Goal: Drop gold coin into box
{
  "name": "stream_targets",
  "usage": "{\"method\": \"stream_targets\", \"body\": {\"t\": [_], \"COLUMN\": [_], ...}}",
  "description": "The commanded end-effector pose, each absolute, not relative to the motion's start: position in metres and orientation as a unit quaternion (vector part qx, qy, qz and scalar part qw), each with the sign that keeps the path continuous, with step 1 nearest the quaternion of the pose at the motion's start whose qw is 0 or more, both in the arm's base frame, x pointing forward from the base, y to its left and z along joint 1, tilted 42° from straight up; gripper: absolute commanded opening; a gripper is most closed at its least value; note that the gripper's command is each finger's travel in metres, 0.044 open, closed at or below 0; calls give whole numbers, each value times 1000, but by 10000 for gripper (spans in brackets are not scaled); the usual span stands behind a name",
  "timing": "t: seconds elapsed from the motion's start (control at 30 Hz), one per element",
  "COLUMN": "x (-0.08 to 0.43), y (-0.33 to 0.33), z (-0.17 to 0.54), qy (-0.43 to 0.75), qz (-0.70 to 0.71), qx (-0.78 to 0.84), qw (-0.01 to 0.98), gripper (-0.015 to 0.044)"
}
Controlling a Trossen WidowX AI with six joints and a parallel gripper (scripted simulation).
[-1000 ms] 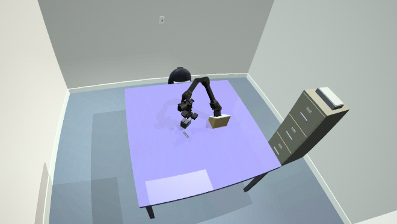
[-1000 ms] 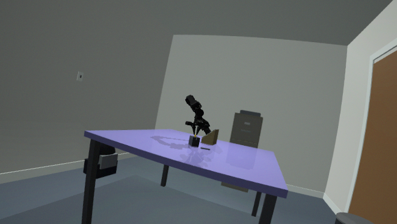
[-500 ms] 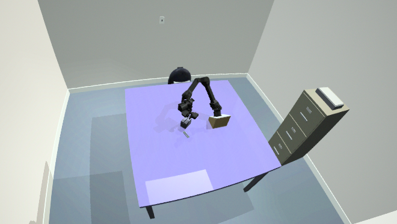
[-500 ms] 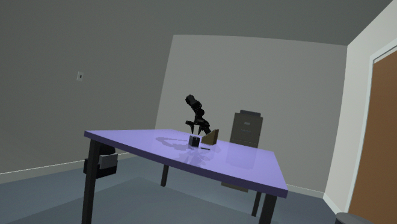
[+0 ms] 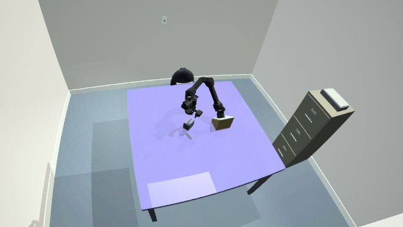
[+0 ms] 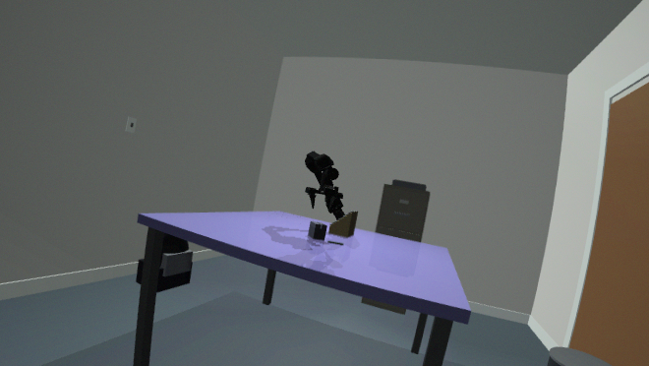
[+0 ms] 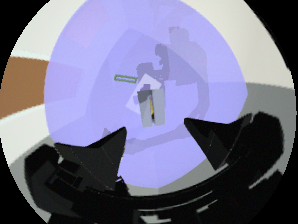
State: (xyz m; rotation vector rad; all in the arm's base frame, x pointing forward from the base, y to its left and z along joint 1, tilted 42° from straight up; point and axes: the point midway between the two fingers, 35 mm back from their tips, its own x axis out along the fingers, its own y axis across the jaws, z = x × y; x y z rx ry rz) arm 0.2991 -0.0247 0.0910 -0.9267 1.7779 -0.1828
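Observation:
My gripper (image 7: 156,125) is open and empty, its two fingers spread wide above the box. The grey box (image 5: 188,123) (image 6: 317,231) (image 7: 159,111) stands on the table below the gripper. In the wrist view the gold coin (image 7: 151,106) shows as a thin yellow strip within the dark slot line, between the two halves of the lid. How deep it sits is hard to tell, and it cannot be made out in the top and exterior views. The dark-green holder (image 5: 188,136) (image 6: 335,243) (image 7: 125,79) lies beside the box, with no coin in it.
The arm's base is at a tan wedge-shaped block (image 5: 223,124) (image 6: 343,225) on the purple table (image 5: 171,158) (image 6: 393,256), to one side of the box. A filing cabinet (image 5: 305,128) stands beside the table and a dark chair (image 5: 182,75) behind it.

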Motion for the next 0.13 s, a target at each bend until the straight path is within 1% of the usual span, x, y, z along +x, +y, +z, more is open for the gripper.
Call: {"method": "stream_targets", "body": {"t": [0.0, 0.1], "x": [300, 300], "y": [-22, -22], "z": [95, 95], "qy": [746, 746], "qz": [-78, -78], "qx": [-385, -385], "qw": [538, 538], "gripper": [440, 440]}}
